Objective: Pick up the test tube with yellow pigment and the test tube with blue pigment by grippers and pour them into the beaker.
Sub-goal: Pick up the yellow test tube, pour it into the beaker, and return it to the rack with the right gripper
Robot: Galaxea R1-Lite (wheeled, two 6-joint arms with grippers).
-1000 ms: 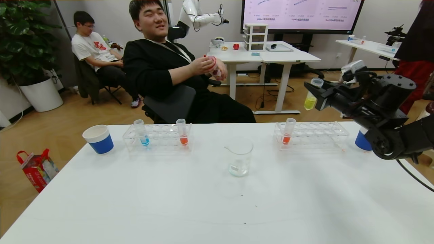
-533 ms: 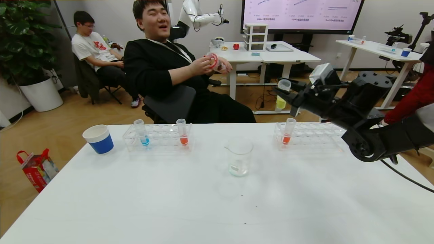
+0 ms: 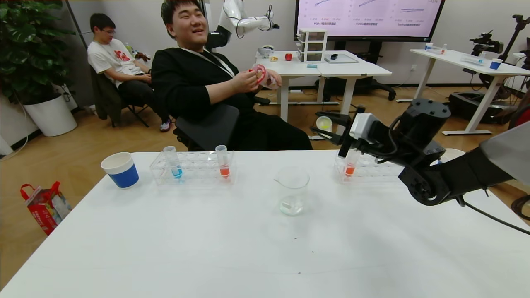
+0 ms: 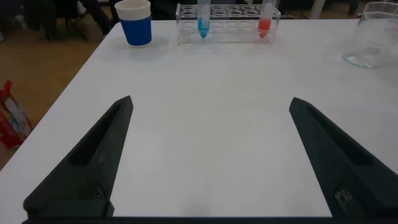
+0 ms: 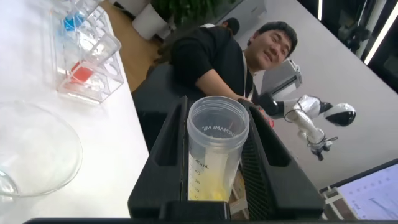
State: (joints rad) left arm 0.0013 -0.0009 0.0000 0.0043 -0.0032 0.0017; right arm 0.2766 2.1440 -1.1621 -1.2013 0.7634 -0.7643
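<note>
1. One rack [image 3: 372, 167] at the far right is sitting half hidden behind the right gripper [image 3: 327, 124], which is clamping the test tube with yellow pigment [image 3: 324, 123], mouth facing the camera, above the white table [image 3: 248, 248].
2. Left gripper [image 4: 208, 155] is hovering wide open and empty over the table; the test tube with blue pigment [image 4: 203, 18] is standing far off and the beaker [image 4: 375, 34] is cut off at the right.
3. Right gripper's jaws are squeezing the yellow tube [image 5: 214, 155], its bottom cut off.

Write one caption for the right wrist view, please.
Right gripper clamps the test tube with yellow pigment, near the beaker.

R claw [image 5: 214, 158] grips yellow test tube [image 5: 214, 155], beaker [image 5: 34, 149] nearby.
</note>
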